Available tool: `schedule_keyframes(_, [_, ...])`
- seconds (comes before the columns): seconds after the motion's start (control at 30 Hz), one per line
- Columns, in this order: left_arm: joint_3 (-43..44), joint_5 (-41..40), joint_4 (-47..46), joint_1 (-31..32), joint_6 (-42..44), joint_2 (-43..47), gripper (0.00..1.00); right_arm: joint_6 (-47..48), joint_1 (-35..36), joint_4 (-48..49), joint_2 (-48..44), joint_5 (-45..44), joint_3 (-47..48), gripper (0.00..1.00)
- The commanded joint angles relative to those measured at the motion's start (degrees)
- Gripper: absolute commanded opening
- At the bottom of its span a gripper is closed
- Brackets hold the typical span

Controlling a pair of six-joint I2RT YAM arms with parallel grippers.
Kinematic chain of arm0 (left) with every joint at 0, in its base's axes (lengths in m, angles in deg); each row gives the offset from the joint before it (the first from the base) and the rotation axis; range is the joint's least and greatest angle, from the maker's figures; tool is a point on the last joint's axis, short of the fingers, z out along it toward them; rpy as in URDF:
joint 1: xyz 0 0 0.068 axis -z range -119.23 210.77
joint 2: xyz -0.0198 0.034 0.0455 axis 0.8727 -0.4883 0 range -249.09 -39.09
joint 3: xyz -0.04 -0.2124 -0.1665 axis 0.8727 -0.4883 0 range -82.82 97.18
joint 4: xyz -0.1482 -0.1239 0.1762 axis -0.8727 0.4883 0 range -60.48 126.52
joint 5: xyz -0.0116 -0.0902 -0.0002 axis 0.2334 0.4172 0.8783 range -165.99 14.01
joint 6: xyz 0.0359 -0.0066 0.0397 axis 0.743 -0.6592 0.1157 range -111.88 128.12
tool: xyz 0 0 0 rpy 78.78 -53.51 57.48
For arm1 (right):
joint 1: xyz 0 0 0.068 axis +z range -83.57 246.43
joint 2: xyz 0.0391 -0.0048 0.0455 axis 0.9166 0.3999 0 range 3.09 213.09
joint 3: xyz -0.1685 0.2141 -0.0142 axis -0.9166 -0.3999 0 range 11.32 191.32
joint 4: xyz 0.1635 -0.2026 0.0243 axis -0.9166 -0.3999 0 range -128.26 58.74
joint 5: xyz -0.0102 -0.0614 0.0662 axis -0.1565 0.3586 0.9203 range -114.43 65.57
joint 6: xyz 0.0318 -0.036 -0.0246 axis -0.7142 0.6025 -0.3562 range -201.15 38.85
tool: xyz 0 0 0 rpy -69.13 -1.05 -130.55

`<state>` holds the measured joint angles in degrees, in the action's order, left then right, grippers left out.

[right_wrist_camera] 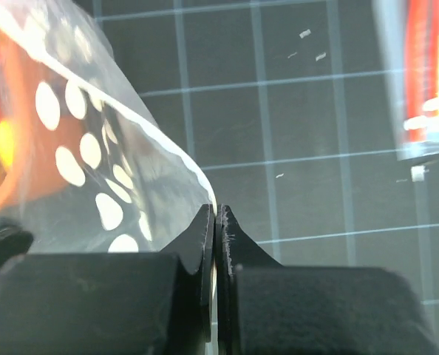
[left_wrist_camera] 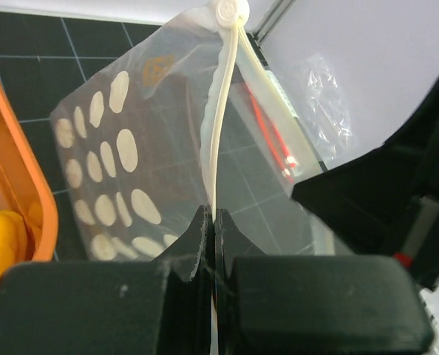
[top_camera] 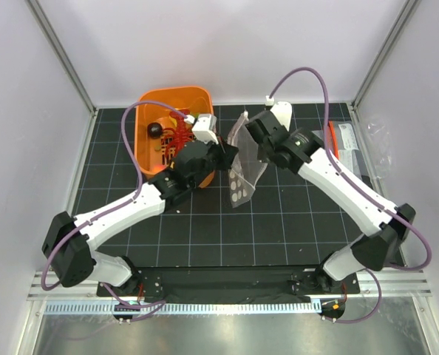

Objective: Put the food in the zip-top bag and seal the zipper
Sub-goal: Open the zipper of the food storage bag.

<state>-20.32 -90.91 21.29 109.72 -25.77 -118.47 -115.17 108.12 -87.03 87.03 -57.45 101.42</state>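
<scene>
The bag [top_camera: 243, 166] is held up off the surface [top_camera: 278, 229], hanging between the two arms just beside the basket [top_camera: 147, 102]. Its zipper [left_wrist_camera: 218, 126] is pinched by the left claw [left_wrist_camera: 213, 219], whose jaws are closed flat on the strip. The right claw [right_wrist_camera: 216, 216] is likewise clamped on a bag edge, with dotted film bulging to one side. The grip at two points is judged to be meant to keep the floppy plastic taut and upright, so that the mouth can be parted or pressed closed. No food can be made out inside the bag. The red lobster [top_camera: 179, 137] is seen in the basket, so filling appears not yet done. Whether the mouth is open cannot be told. Flat packets [top_camera: 349, 144] lie well apart at the surface's right edge.
</scene>
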Motion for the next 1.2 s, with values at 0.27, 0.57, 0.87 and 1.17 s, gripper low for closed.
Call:
schedule_keyframes(0.27, [11.0, 20.3, -5.2, -5.7, -10.1, -16.2, 0.0, 4.2, 0.1, -21.4, 7.4, -21.5, 15.8, 0.01])
schedule_keyframes(0.57, [11.7, 15.5, -2.3, -7.6, -7.1, -21.4, 0.0, 5.8, -8.3, -18.9, 5.9, -20.7, 5.5, 0.01])
schedule_keyframes(0.87, [18.9, 4.6, 11.9, -5.2, 10.4, -26.8, 0.12, 6.6, -9.8, -16.6, 6.8, -18.2, 5.4, 0.01])
schedule_keyframes(1.17, [21.8, 7.9, 10.7, -5.3, 9.9, -25.0, 0.66, 7.0, -9.8, -12.3, 7.8, -12.4, 5.2, 0.01])
